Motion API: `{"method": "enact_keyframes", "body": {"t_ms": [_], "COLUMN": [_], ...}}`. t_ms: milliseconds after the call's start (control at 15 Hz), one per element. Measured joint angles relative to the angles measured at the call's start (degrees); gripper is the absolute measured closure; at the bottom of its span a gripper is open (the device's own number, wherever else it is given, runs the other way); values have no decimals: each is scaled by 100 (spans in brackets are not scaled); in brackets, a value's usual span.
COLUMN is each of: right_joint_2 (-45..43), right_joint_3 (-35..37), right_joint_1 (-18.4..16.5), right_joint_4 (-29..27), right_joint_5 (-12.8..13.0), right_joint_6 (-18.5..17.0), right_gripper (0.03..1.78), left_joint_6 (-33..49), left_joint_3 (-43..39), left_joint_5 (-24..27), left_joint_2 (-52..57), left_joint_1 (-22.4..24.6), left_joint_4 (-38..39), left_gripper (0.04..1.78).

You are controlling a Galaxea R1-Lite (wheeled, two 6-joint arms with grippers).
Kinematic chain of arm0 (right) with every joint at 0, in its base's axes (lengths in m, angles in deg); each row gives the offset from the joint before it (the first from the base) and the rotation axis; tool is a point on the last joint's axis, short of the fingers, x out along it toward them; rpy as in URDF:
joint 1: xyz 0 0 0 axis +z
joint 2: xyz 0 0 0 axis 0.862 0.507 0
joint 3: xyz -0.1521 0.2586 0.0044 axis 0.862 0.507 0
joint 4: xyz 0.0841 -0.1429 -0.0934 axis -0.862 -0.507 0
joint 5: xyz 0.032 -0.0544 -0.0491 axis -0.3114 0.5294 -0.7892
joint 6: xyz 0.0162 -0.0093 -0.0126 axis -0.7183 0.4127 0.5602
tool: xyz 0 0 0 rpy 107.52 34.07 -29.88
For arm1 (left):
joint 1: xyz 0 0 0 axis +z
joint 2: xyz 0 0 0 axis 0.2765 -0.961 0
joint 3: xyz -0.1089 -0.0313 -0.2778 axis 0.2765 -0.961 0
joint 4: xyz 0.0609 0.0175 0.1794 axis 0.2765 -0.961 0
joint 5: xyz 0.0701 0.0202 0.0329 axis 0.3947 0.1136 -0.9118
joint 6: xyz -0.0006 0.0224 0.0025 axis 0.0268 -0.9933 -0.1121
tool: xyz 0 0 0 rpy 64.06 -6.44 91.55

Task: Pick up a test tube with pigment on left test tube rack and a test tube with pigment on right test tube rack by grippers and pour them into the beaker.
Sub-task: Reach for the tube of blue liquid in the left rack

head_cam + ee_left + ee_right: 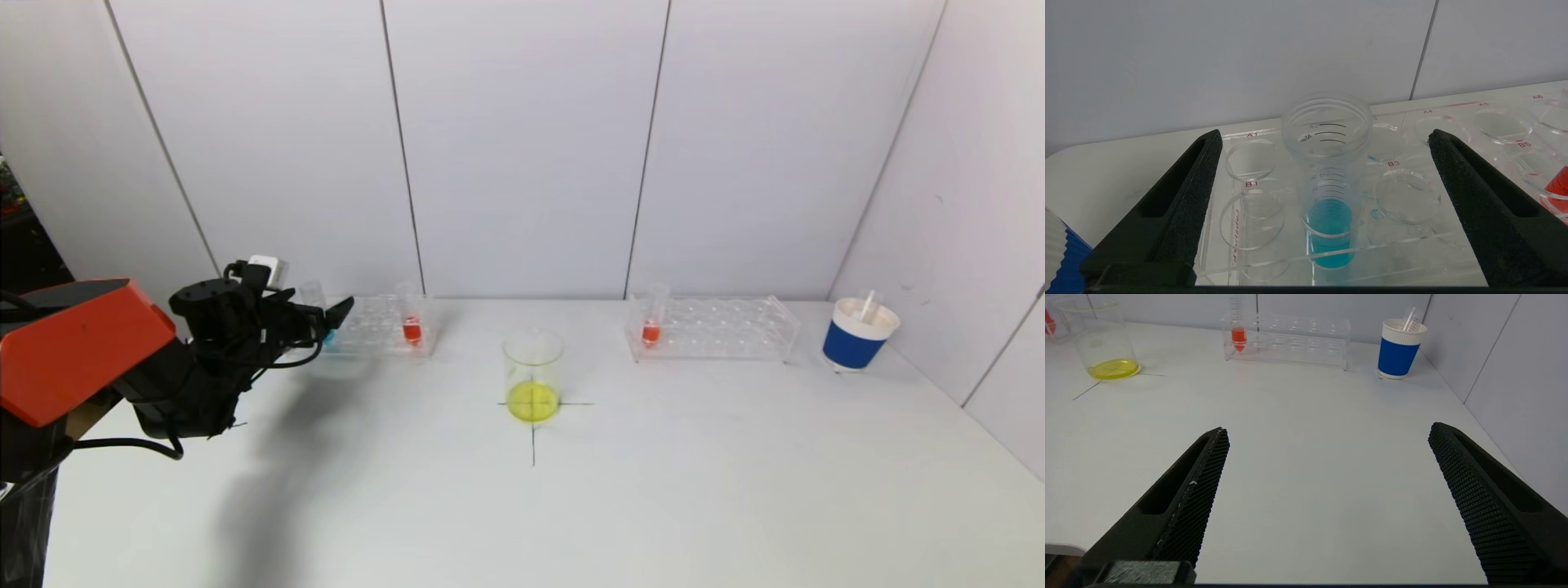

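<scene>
Two end effectors, both spread wide, neither gripping anything. Left end effector sits at the left clear acrylic test tube rack, fingers straddling a clear graduated test tube with blue pigment, not touching it. From the glass beaker with yellow liquid mid-counter, that rack is at 10 o'clock, with a red-pigment tube at its right end. Right clear acrylic rack at 2 o'clock, red-pigment tube at its left end. Right end effector hovers over bare counter, well apart from the rack.
</scene>
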Motion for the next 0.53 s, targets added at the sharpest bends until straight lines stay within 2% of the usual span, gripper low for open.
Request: {"method": "enact_keyframes", "body": {"t_ms": [533], "right_joint_2": [0], "right_joint_3": [0], "right_joint_1": [2], "right_joint_4": [1], "right_joint_5": [0], "right_joint_6": [0], "right_gripper": [4], "left_joint_6": [0], "left_joint_3": [10], "left_joint_5": [-2], "left_joint_2": [-17], "left_joint_1": [0], "left_joint_4": [0], "left_gripper": [10]}}
